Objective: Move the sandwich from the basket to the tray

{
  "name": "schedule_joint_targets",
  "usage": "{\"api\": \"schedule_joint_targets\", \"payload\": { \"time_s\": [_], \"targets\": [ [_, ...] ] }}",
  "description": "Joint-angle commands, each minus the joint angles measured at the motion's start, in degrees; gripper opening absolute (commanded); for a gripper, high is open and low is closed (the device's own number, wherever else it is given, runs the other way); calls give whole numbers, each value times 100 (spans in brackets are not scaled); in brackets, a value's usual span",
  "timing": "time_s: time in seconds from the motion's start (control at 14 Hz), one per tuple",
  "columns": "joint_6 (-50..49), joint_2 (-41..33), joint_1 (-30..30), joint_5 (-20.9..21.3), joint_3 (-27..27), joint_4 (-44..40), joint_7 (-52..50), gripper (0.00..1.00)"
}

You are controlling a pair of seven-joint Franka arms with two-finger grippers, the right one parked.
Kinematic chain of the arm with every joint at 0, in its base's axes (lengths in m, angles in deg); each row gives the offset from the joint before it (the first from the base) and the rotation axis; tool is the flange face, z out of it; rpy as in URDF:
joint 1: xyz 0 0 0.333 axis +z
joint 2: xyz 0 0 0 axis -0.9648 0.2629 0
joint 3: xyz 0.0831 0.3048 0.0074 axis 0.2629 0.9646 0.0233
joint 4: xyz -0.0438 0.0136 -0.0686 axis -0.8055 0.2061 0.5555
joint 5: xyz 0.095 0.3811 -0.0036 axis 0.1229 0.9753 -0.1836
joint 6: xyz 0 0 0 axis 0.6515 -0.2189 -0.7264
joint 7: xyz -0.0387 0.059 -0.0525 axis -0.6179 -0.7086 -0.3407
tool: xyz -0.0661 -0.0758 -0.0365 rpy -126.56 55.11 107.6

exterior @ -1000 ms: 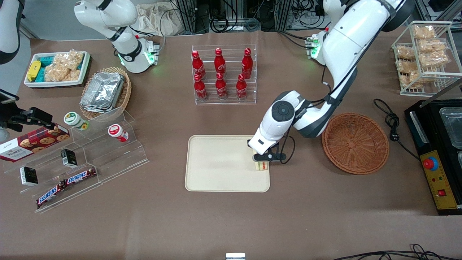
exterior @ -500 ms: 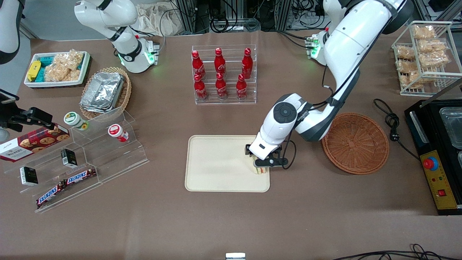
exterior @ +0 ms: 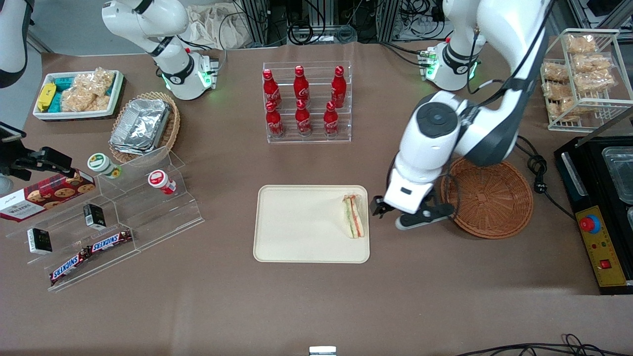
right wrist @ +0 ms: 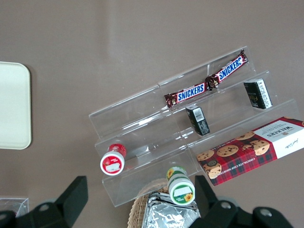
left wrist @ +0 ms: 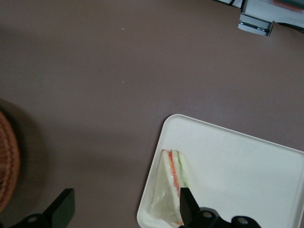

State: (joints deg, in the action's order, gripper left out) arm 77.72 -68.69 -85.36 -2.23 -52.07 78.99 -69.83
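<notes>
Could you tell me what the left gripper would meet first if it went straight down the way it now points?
Probably bare table: the open gripper points down between tray and basket, sandwich just beside its line.

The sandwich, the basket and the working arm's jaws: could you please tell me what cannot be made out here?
- Sandwich on the tray: in the left wrist view a fingertip covers one corner.
- Basket: the arm hides part of its rim in the front view; the wrist view's edge crops it.
- Gripper: open beside the tray; the wrist view's edge cuts off its body.
</notes>
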Motion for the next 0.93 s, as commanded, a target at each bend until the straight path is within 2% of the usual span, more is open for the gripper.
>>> {"api": "schedule_joint_targets", "payload": {
  "time_s": [0.0, 0.21, 0.43, 0.5, 0.71, 0.86],
  "targets": [
    [-977, -624, -20, -606, 616, -45, 970, 99],
    [-2252, -1152, -3, -1178, 1310, -186, 2271, 100],
    [-3264, -1715, 67, -1249, 1768, -99, 3001, 100],
    [-3502, -1882, 520, -1336, 1683, -12, 3369, 100],
    [-3689, -2505, 910, -1337, 1559, 471, 3795, 100],
    [-3689, -2543, 973, -1337, 1550, 473, 3734, 100]
  ]
}}
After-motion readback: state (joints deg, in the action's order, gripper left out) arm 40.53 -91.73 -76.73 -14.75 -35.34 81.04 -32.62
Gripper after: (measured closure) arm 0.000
